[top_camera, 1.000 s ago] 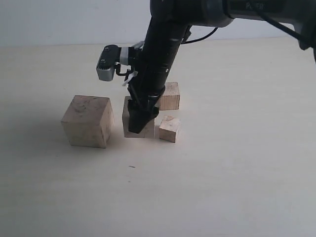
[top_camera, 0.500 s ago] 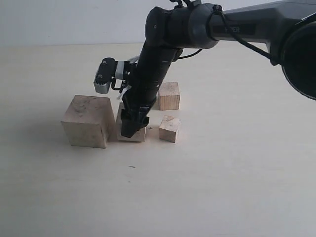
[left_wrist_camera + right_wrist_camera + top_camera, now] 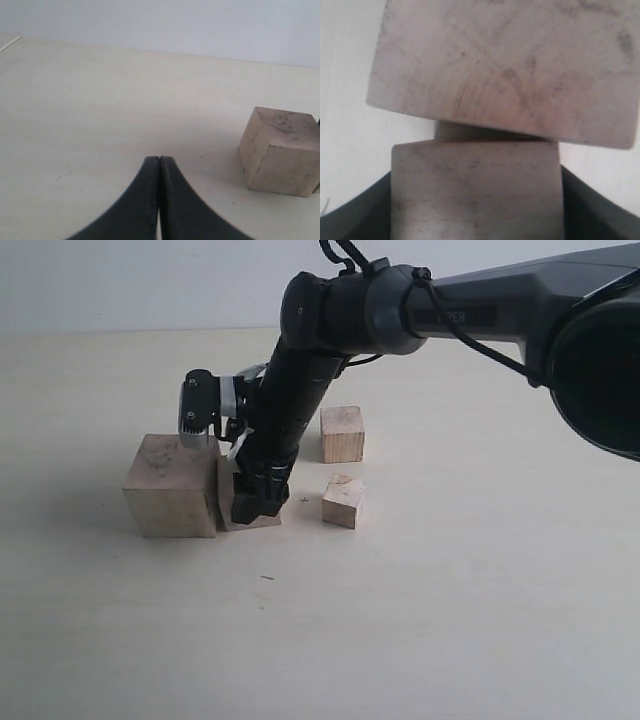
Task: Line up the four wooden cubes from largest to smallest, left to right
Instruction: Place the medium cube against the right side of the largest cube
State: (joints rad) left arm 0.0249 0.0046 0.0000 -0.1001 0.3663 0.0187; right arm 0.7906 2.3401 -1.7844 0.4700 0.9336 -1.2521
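A: What can't we see?

B: Most of the second-largest cube (image 3: 230, 505). The right fingers (image 3: 258, 502) and the black right arm (image 3: 300, 370) cover its front and top, so only a strip shows, hard up beside the largest cube (image 3: 172, 486). I can't tell whether it sits on the worktop (image 3: 420, 630) or hangs just clear of it.

A: And the grip?

B: Clamped on it, in a wide stance. In the right wrist view the second-largest cube (image 3: 475, 190) fills the gap, with a dark finger on each flank, both cut off by the frame.

A: Is it touching the largest cube?

B: From the exterior view it looks tight against it. Up close the two faces aren't square to each other, and there's a shadowed wedge between them toward one side. The largest cube (image 3: 505, 65) runs out of frame there.

A: What about the other arm?

B: The left fingers (image 3: 145, 205) are pressed together with nothing between them, well above bare worktop. The largest cube (image 3: 280, 150) stands beyond them, well apart, clipped at the frame edge.

A: How much room is there to move?

B: The third cube (image 3: 342, 434) and the smallest cube (image 3: 343, 501) sit to the right of the largest cube, past the held one. They're apart from it and from each other, and the smallest is nearer the camera. Open worktop spreads in front of the largest cube and to its left, and behind it the surface runs back to a pale wall.
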